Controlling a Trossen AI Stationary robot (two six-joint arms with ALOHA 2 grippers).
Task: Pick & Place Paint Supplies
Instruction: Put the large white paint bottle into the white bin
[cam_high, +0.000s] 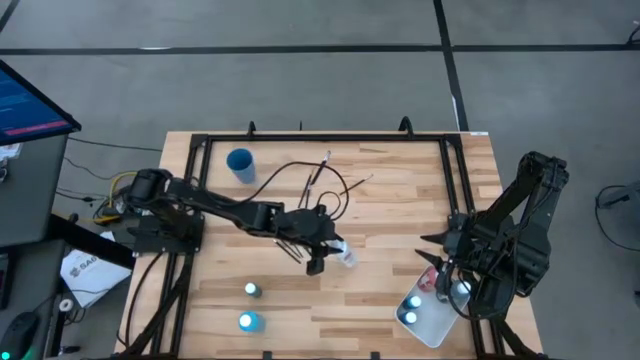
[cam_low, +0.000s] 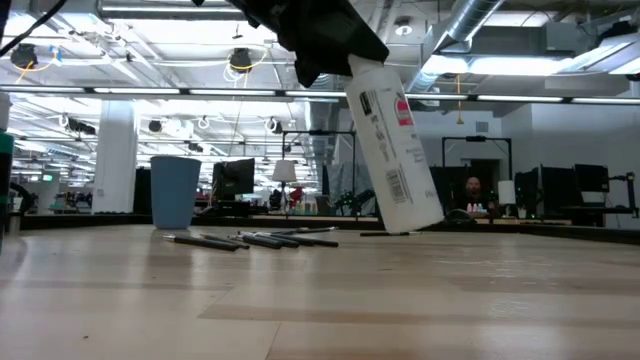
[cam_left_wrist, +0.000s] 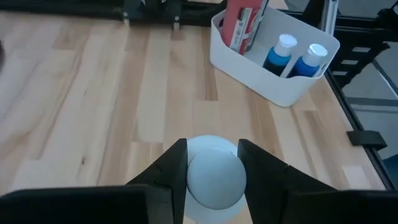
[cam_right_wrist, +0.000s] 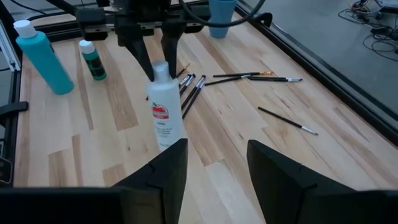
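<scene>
Both arms are dark, near-black, built of blocky jointed segments; the left arm (cam_high: 215, 207) is a slim chain of links ending in a compact head; the right arm (cam_high: 515, 225) looks bulkier, with rounded housings at its joints; yellow and dark cables (cam_high: 112, 192) bundle at the left arm's base; black cables loop loosely from its forearm; the left gripper (cam_left_wrist: 212, 171) has two matte black fingers (cam_left_wrist: 171, 171), wedge-shaped with flat inner faces; the right gripper (cam_right_wrist: 216, 163) carries the same angular black fingers (cam_right_wrist: 166, 165), broad at the root and narrowing toward the tips.
</scene>
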